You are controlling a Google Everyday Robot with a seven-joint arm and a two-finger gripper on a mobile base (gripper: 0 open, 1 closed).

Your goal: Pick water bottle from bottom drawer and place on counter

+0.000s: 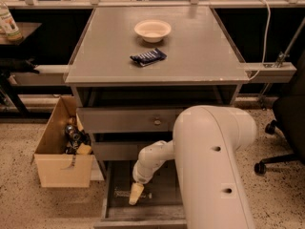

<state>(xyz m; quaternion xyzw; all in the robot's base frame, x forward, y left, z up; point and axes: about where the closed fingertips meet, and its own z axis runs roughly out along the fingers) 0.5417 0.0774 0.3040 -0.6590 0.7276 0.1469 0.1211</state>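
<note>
The bottom drawer (164,209) is pulled open below the cabinet. The water bottle (120,193) lies on its side on the drawer's grey floor at the left, only partly visible. My gripper (136,193) reaches down into the drawer, right over the bottle's middle and at or just above it. I cannot tell whether it touches the bottle. My large white arm (214,166) fills the lower right and hides the drawer's right half. The counter (190,51) is the cabinet's flat grey top.
A cream bowl (152,30) and a dark blue packet (148,57) lie on the counter. An open cardboard box (62,168) of objects stands on the floor to the left. A green-and-white bottle (7,22) stands on a dark side table. An office chair (286,128) is at right.
</note>
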